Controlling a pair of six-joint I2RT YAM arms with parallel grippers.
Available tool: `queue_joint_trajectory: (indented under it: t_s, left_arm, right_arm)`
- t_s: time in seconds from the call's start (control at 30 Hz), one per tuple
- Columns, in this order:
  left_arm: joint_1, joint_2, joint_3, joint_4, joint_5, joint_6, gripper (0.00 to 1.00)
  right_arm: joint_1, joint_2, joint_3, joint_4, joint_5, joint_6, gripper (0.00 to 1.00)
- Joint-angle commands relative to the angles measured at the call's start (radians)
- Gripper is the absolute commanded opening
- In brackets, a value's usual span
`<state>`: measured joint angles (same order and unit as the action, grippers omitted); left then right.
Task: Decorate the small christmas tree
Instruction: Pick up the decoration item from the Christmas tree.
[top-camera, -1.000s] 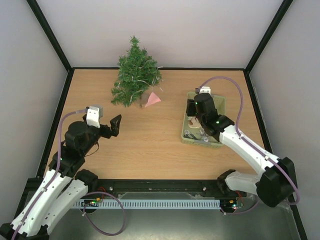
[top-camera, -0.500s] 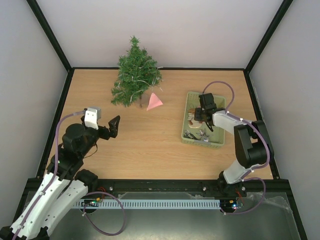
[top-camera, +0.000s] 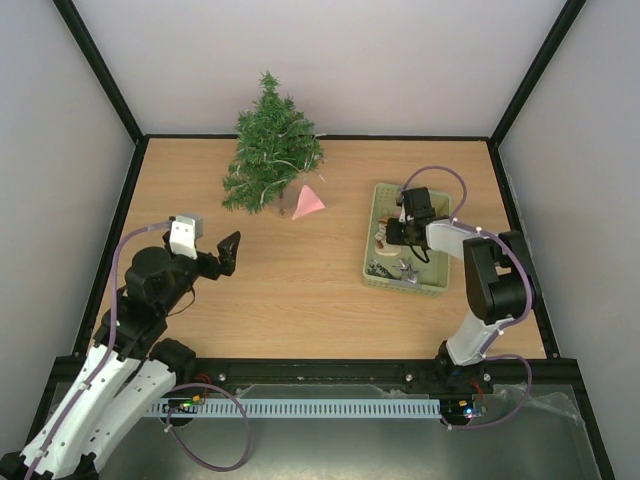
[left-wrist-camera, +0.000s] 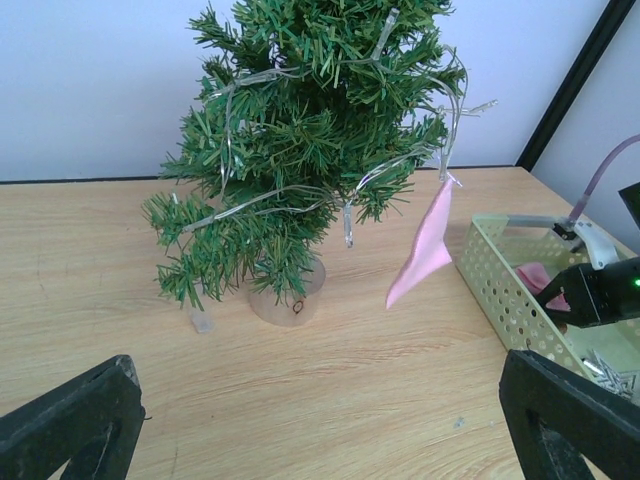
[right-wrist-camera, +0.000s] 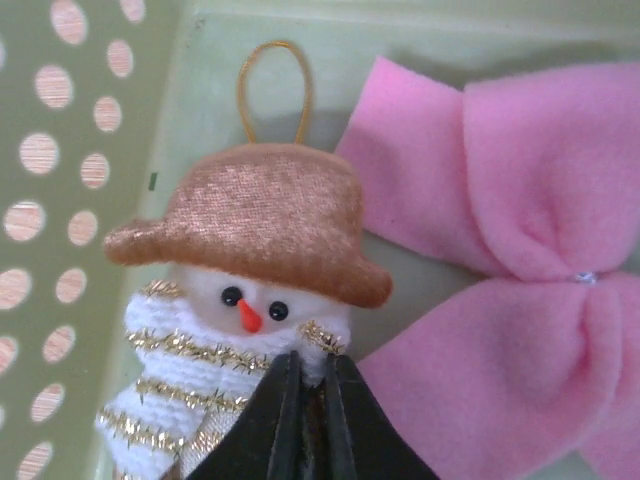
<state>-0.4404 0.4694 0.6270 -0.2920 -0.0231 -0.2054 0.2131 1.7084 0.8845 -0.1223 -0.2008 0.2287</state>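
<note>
The small christmas tree (top-camera: 272, 145) (left-wrist-camera: 310, 130) stands at the back of the table, wound with a clear light string, and a pink felt ornament (top-camera: 308, 202) (left-wrist-camera: 425, 250) hangs from its right side. My right gripper (top-camera: 392, 238) (right-wrist-camera: 312, 365) is down inside the pale green basket (top-camera: 372, 262), shut on the scarf edge of a snowman ornament (right-wrist-camera: 240, 280) with a brown hat and gold loop. A pink felt bow (right-wrist-camera: 510, 260) lies beside the snowman. My left gripper (top-camera: 228, 250) (left-wrist-camera: 320, 420) hovers open over bare wood, facing the tree, with nothing between its fingers.
The basket's perforated wall (left-wrist-camera: 500, 270) shows at the right of the left wrist view, with silver star-like pieces (top-camera: 400, 268) at its near end. Black frame posts and grey walls border the table on three sides.
My right arm has folded back and lowered its gripper into the basket, and its jaws have closed on the snowman. The left arm has shifted only slightly.
</note>
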Motion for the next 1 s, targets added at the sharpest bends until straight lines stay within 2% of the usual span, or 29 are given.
queue_joint_trajectory:
  t_s: [0.0, 0.27, 0.47, 0.67, 0.8, 0.97]
  left_arm:
    - [-0.004, 0.011, 0.002, 0.002, 0.007, 0.012, 0.97]
    - [-0.004, 0.045, 0.012, -0.008, 0.020, -0.017, 0.92]
    - [-0.004, 0.041, 0.015, -0.013, 0.020, -0.024, 0.91]
    - [-0.004, 0.045, 0.020, -0.022, 0.025, -0.029, 0.90]
    - [-0.004, 0.047, 0.016, -0.021, 0.027, -0.024, 0.90]
    - [-0.004, 0.054, 0.013, -0.011, 0.025, -0.010, 0.93]
  right_arm:
    - [-0.005, -0.060, 0.015, -0.031, -0.022, -0.005, 0.02]
    - [-0.002, -0.295, -0.002, -0.084, 0.039, 0.035, 0.02]
    - [0.000, -0.342, -0.078, -0.026, 0.002, 0.062, 0.02]
    - [0.000, -0.272, -0.141, 0.040, 0.016, 0.082, 0.09]
    - [0.000, -0.217, -0.089, -0.009, 0.089, 0.099, 0.26]
    - [-0.001, -0.222, -0.082, -0.031, 0.070, 0.127, 0.32]
